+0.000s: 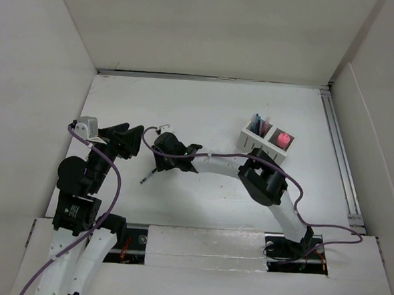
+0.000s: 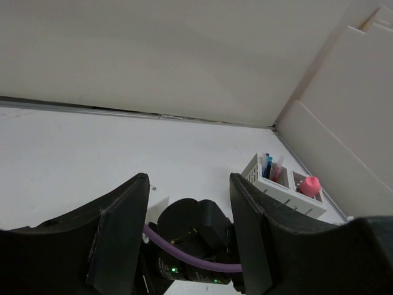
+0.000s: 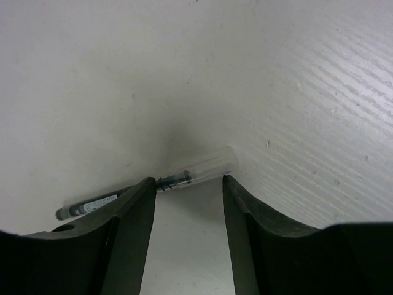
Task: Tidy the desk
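Observation:
The desk is a white tabletop between tall white walls. A slim pen with a clear cap lies on it left of centre. My right gripper hangs open just over the pen. In the right wrist view the pen lies crosswise just beyond the tips of the open gripper, which holds nothing. My left gripper is open and empty, close to the left of the right wrist. In the left wrist view the gripper frames the right arm's black wrist.
A small white slotted organizer stands at the right, with several pens in one slot and a pink object in another; it also shows in the left wrist view. A metal rail runs along the right wall.

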Controlling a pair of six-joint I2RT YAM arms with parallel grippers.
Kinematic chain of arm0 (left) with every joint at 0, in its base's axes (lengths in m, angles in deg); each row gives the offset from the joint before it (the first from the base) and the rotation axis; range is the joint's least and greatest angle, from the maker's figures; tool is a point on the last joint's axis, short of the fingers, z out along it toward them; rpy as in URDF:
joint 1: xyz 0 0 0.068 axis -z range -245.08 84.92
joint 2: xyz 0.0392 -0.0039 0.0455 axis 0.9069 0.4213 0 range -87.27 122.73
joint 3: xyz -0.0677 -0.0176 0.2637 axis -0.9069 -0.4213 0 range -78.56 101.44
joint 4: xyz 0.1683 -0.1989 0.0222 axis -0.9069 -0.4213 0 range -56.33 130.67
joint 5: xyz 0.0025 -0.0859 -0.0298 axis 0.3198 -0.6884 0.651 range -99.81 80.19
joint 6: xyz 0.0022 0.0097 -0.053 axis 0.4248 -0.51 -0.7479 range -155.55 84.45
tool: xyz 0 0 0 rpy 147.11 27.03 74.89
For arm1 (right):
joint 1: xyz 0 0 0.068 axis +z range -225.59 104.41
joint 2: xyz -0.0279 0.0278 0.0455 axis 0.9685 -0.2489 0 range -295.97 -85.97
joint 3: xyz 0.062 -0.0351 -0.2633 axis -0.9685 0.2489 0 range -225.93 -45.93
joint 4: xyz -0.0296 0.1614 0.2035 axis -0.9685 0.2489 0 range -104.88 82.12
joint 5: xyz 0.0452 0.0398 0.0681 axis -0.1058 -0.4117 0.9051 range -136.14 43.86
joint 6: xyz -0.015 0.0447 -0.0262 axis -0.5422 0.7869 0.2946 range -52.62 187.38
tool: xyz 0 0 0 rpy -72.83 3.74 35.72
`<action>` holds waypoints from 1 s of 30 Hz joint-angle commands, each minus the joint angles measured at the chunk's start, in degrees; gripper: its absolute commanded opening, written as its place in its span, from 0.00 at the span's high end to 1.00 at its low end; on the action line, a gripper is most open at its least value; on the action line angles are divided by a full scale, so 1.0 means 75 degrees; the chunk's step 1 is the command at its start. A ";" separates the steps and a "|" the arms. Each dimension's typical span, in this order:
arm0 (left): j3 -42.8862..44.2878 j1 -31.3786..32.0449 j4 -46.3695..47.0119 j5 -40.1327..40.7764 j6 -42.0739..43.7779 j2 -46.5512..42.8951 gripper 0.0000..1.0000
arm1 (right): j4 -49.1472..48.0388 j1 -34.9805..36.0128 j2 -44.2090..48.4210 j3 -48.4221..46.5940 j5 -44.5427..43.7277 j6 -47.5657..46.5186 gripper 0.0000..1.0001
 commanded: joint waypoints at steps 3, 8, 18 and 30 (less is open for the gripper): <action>0.0237 -0.0042 0.0345 -0.0032 0.0011 -0.0087 0.49 | 0.0835 0.0167 -0.0504 -0.0410 -0.0971 -0.0145 0.48; 0.0249 -0.0042 0.0345 0.0039 0.0011 -0.0098 0.49 | 0.1071 0.0167 -0.0716 -0.0657 -0.1463 -0.0309 0.67; 0.0249 -0.0042 0.0345 0.0097 0.0011 -0.0040 0.49 | 0.1024 -0.0056 -0.0563 -0.0505 -0.1653 -0.0614 0.39; 0.0237 -0.0042 0.0345 0.0226 0.0034 -0.0099 0.49 | 0.0779 -0.0220 -0.0073 0.0254 -0.1582 -0.0872 0.98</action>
